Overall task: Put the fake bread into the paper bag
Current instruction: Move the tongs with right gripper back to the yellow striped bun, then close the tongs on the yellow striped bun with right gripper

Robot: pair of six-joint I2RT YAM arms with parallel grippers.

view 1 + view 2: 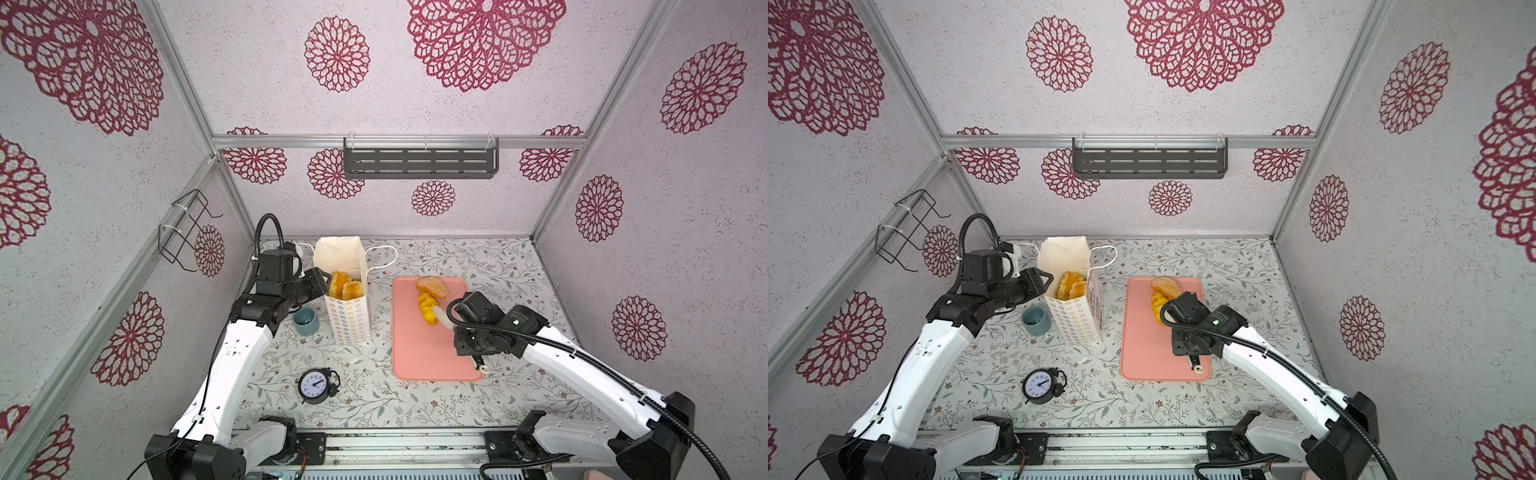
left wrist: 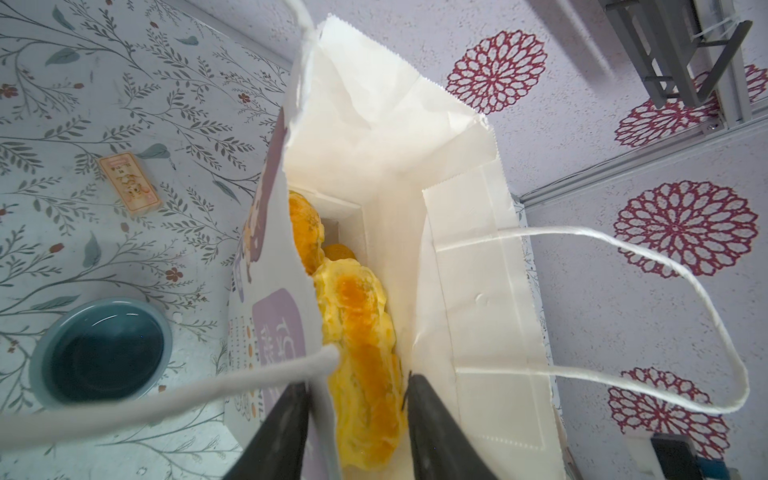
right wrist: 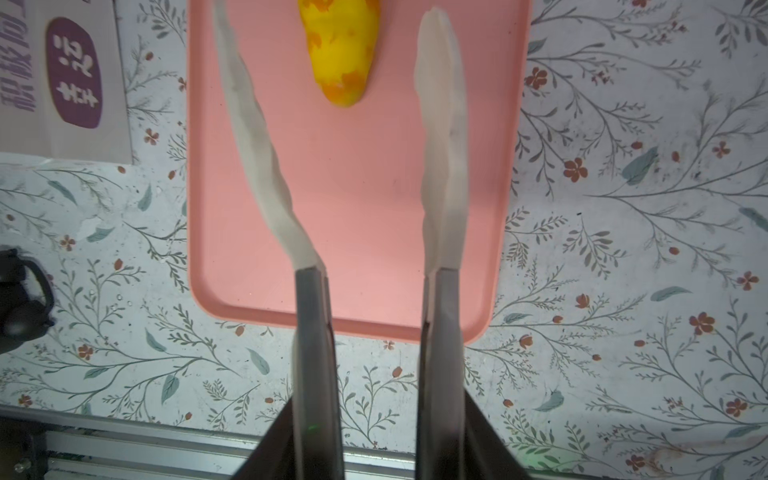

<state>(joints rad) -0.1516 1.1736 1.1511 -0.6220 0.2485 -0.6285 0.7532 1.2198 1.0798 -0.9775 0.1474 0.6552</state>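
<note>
The white paper bag (image 1: 349, 320) (image 1: 1077, 324) stands upright at the left of the table, mouth open. Several golden pieces of fake bread (image 1: 345, 286) (image 2: 361, 332) lie inside it. My left gripper (image 1: 322, 282) (image 2: 357, 415) is at the bag's mouth, open, its fingers either side of the top pastry and the bag's printed wall. On the pink tray (image 1: 428, 357) (image 3: 353, 228) lie a yellow loaf (image 1: 428, 309) (image 3: 340, 54) and a seeded round bun (image 1: 432, 286). My right gripper (image 1: 463, 332) (image 3: 380, 415) holds white-tipped tongs (image 3: 440, 124), whose tips stand apart just short of the yellow loaf.
A teal cup (image 1: 305, 321) (image 2: 104, 353) stands beside the bag, under my left arm. A small tan cracker-like piece (image 2: 129, 183) lies on the cloth behind it. A black alarm clock (image 1: 316, 385) sits near the front. A grey shelf (image 1: 420, 162) hangs on the back wall.
</note>
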